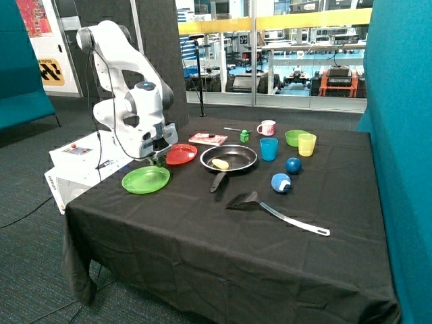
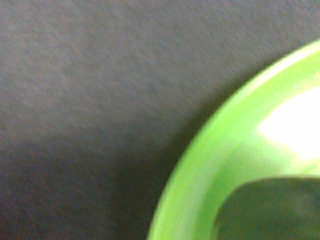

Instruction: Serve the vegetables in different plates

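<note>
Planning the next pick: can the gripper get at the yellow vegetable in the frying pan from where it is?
Probably yes. The yellow vegetable lies alone and uncovered in the frying pan, just past the red plate from the gripper. Nothing stands between them.

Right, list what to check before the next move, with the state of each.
1. Green plate bare: ok.
2. Red plate bare where visible: ok.
3. Yellow piece served: not ok, it lies in the pan.
4. Pincer at the green plate's rim, beside the red plate: ok.
5. Dark green piece located: cannot tell; the wrist view shows only a dark shape over the green plate.
</note>
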### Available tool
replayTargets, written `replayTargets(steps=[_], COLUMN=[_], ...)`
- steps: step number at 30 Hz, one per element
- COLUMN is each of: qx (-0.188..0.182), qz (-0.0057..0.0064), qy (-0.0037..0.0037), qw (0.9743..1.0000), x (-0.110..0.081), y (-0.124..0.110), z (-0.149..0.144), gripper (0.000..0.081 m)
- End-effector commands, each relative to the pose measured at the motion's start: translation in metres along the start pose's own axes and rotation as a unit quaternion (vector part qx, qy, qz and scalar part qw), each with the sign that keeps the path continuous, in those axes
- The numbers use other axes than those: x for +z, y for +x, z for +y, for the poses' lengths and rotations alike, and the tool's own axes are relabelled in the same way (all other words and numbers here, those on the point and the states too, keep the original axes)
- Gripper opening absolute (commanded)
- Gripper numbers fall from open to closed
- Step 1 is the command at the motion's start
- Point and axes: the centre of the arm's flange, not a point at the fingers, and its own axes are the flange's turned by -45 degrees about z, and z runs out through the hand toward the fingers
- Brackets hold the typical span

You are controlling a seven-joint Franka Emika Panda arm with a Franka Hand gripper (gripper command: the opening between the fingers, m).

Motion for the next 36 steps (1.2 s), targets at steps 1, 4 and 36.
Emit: replayTargets(steps=[1, 4, 36], qx=[0.008, 0.000, -0.019], qz=[0.0004, 0.0004, 0.0004], qy=[-0.00031, -0.00032, -0.00032], qw=[1.0000, 1.0000, 0.9998], x=[0.013, 0.018, 0.034], y=[-0.020, -0.021, -0.020], z=[0.023, 0.026, 0.027], gripper=[0.0000, 0.0000, 0.0683])
